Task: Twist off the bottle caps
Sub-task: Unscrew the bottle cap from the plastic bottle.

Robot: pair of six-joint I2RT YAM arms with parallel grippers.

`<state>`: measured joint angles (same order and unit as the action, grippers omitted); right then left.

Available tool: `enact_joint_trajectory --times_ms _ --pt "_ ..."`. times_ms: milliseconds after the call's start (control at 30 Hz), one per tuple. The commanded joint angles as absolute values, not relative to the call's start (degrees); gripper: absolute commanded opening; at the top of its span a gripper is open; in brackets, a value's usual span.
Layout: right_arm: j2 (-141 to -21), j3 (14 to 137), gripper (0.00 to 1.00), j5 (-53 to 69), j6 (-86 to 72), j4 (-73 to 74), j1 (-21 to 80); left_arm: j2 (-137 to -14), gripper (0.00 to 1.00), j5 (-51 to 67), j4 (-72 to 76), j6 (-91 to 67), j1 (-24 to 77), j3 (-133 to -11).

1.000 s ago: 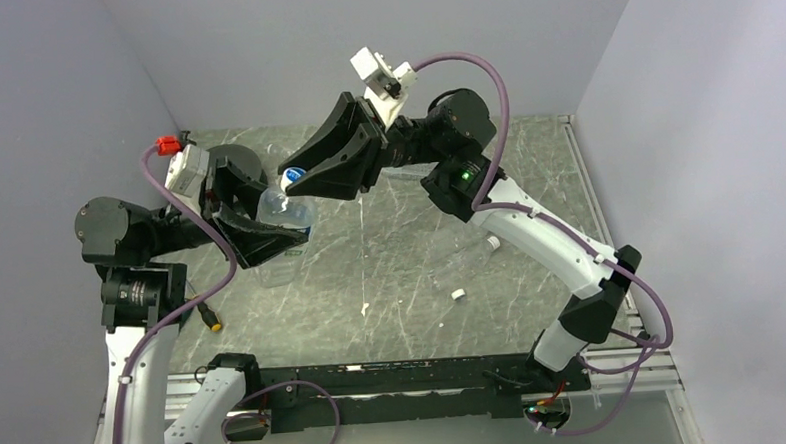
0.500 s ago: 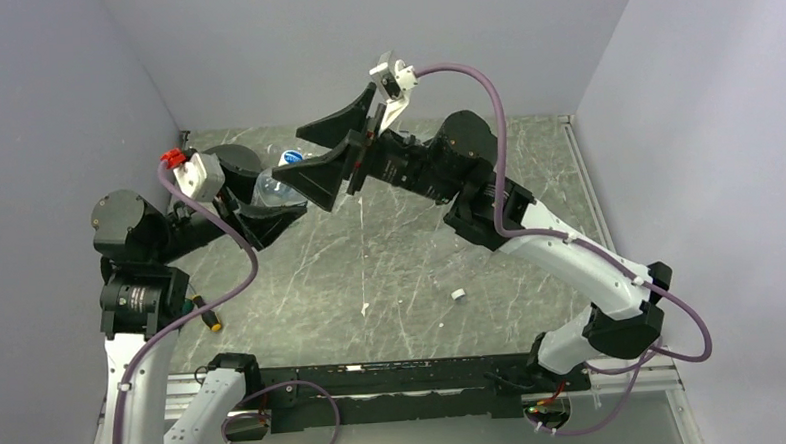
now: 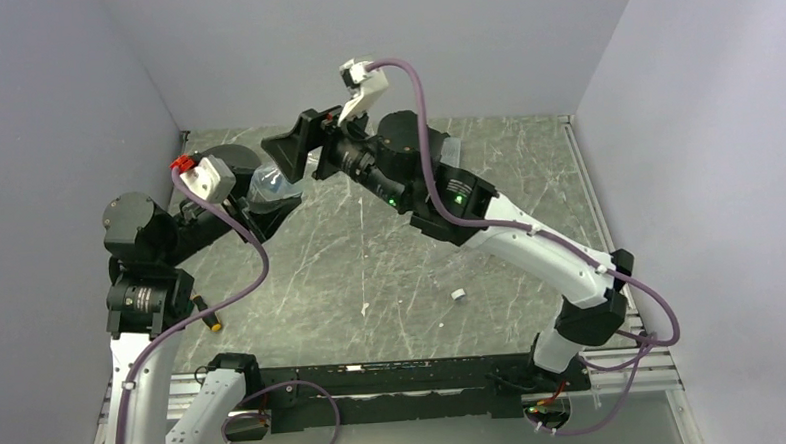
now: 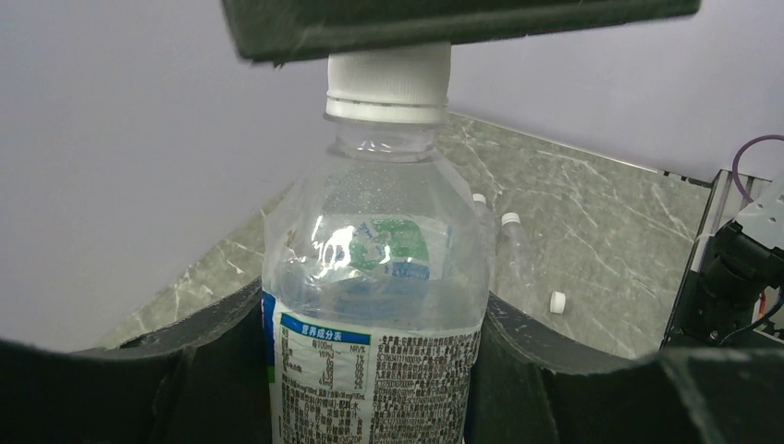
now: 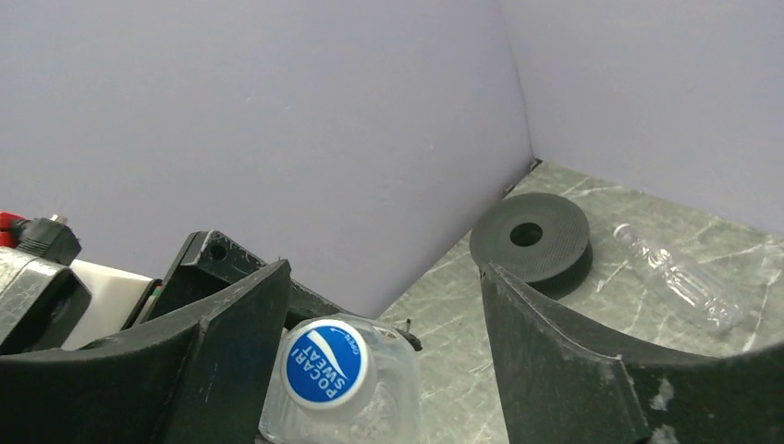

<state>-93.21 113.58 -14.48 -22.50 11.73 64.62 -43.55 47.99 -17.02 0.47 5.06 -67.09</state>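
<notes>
The bottle (image 4: 374,305) is of thin clear plastic and seems to hold little or no water, so I judge it light and easy to dent. Its smooth wall may turn in a grip, and a hard squeeze would crush it. The labelled body is the better place to hold: there the left gripper (image 4: 370,351) is closed on it, one finger on each side, at the far left of the scene and apparently lifted off the table (image 3: 411,271). The cap (image 5: 325,363), white with a blue top, looks small and stiff, good to pinch at its side. The right gripper (image 5: 384,277) stands wide open and empty; the cap lies between its fingers, closer to one finger, not clamped.
</notes>
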Motion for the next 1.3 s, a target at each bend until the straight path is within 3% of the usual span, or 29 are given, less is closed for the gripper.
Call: enact_joint_trajectory --times_ms 0,333,667,867,967,1200,1267 --pt "-94.6 118.1 0.74 -14.8 -22.9 10.8 64.9 -43.3 0.00 46.9 -14.8 1.2 5.1 -66.5" --pt "-97.1 118.5 0.49 -12.6 -25.3 9.3 65.4 -43.3 0.00 45.2 -15.1 1.0 5.1 -65.8" --pt "-96.8 116.9 0.52 -12.9 -26.1 7.6 65.7 -43.4 0.00 44.1 -14.2 -2.3 5.1 -66.0" --pt "-98.3 118.5 0.38 -12.3 -26.5 7.3 65.7 -43.5 0.00 44.2 -14.2 -3.3 5.1 -66.0" --pt "-99.4 119.7 0.35 -12.0 -26.6 7.8 65.6 -43.5 0.00 44.2 -14.3 -3.6 5.1 -66.2" --pt "-99.8 119.8 0.38 -12.2 -26.7 6.9 65.7 -43.6 0.00 44.6 -14.5 -4.2 5.1 -66.3" --pt "-100.3 120.6 0.44 -11.8 -26.7 7.3 65.7 -43.6 0.00 44.5 -14.3 -4.5 5.1 -66.4"
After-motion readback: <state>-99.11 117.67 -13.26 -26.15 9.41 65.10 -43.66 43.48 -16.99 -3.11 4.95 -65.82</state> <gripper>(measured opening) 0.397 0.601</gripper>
